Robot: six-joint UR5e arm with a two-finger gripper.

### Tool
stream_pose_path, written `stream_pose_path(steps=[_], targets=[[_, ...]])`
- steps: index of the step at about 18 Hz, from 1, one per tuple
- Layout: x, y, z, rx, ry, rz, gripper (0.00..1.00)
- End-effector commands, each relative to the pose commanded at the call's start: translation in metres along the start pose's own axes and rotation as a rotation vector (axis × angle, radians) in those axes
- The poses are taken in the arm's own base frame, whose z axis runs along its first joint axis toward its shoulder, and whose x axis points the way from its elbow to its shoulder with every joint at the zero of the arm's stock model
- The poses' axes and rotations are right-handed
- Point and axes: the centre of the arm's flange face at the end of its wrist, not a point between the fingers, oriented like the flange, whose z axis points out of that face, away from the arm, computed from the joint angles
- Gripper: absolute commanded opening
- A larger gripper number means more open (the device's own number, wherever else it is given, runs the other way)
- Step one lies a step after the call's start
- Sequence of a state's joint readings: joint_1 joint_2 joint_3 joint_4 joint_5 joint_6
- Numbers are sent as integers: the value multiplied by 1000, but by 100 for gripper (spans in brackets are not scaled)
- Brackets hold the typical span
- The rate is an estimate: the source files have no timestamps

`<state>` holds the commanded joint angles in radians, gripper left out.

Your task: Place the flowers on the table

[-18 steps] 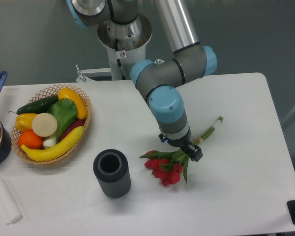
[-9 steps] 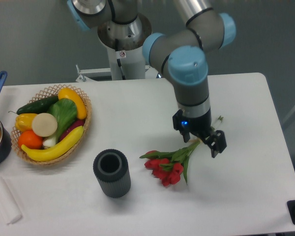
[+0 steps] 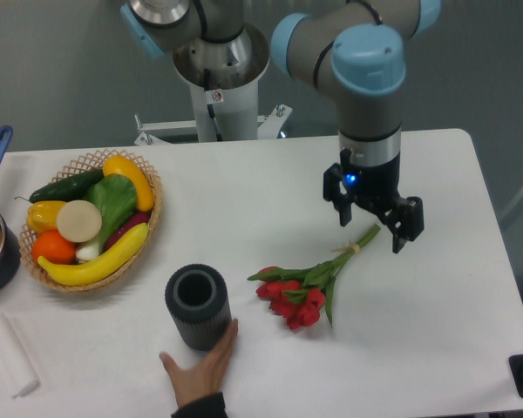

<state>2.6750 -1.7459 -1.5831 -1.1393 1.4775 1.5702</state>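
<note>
Red tulips (image 3: 298, 300) lie flat on the white counter (image 3: 436, 348), stems running up-right toward our hand (image 3: 373, 218). We see that hand spread and empty, hovering high above the stem ends.

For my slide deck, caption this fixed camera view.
Open gripper above red tulip flowers lying on the white table.
</note>
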Motion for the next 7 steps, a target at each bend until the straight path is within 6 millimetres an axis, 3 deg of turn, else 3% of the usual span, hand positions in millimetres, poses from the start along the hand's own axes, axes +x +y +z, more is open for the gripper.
stream_pose_path(steps=[4,7], targets=[[7,37,-15,42,54,36,100],[9,38,-14,55,55,60,100]])
